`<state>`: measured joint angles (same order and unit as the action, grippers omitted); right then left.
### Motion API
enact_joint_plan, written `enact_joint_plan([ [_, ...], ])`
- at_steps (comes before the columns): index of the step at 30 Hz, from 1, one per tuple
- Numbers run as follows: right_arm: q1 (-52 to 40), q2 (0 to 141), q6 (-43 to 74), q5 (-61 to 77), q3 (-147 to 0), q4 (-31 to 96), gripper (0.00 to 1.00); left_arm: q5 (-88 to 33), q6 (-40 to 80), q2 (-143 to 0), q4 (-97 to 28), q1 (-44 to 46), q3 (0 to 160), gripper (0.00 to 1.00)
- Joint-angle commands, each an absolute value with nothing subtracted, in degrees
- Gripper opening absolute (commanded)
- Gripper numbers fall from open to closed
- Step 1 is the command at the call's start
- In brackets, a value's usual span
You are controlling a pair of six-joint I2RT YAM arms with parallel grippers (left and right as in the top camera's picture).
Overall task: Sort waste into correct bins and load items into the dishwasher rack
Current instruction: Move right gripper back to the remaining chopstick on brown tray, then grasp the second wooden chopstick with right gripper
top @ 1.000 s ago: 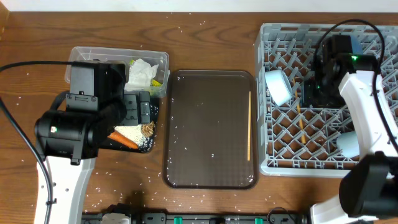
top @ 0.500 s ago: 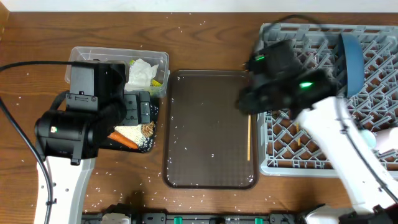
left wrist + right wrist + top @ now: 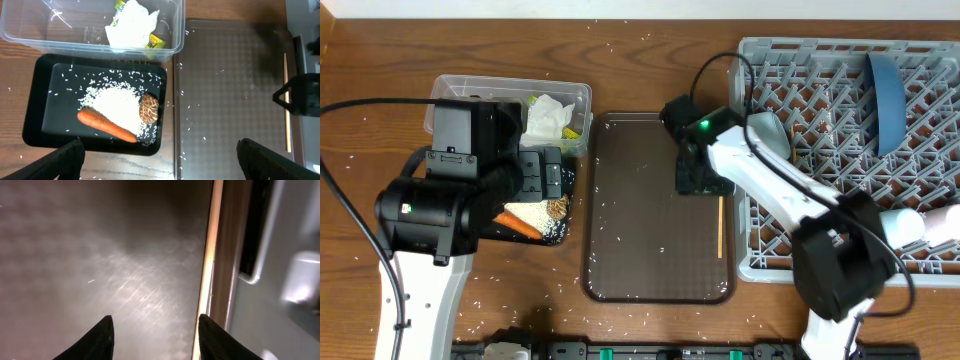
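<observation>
The right claw (image 3: 157, 342) hangs low over the brown serving tray (image 3: 640, 220), its fingers apart and holding nothing. The wooden chopstick (image 3: 210, 260) lies flat just beside the finger nearer the grey dishwasher rack (image 3: 840, 150), along that edge of the tray. The stick looks light, stiff and thin, and is likely to roll or skid, so a pinch across its middle seems best. The left claw (image 3: 159, 145), spread wide, hovers by the black tray (image 3: 35, 115). The surface (image 3: 380, 60) is dark wood; little of the room shows.

The rack (image 3: 820, 85) lies at three o'clock of the serving tray (image 3: 640, 230), the tub (image 3: 510, 88) at ten, the shallow tray (image 3: 50, 110) at nine.
</observation>
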<state>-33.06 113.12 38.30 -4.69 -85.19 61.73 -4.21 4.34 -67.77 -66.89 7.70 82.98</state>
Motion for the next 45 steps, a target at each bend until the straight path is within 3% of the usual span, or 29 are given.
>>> enact_joint_plan([
  [1,-32.91,115.39,41.12,-5.91,-84.99,61.98,0.46,-4.51,4.6,-67.88,-67.05,7.79,83.48,0.98],
  [22,-31.31,118.3,40.53,-5.37,-78.24,59.96,0.47,-4.54,4.62,-67.88,-67.05,7.79,83.48,0.98],
  [24,-31.31,118.3,40.38,-5.23,-77.8,59.94,0.37,-4.54,4.62,-67.88,-67.02,7.79,83.48,0.98],
  [27,-31.55,118.3,35.0,-1.3,-77.8,57.74,0.01,-4.54,4.62,-67.88,-67.02,7.79,83.48,0.98],
  [35,-31.9,118.3,30.57,2.17,-78.74,56.69,0.01,-4.54,4.62,-67.88,-67.05,7.79,83.48,0.98],
  [45,-30.55,112.42,30.79,-3.22,-78.91,58.08,0.35,-4.54,4.62,-67.88,-67.05,7.79,83.48,0.98],
])
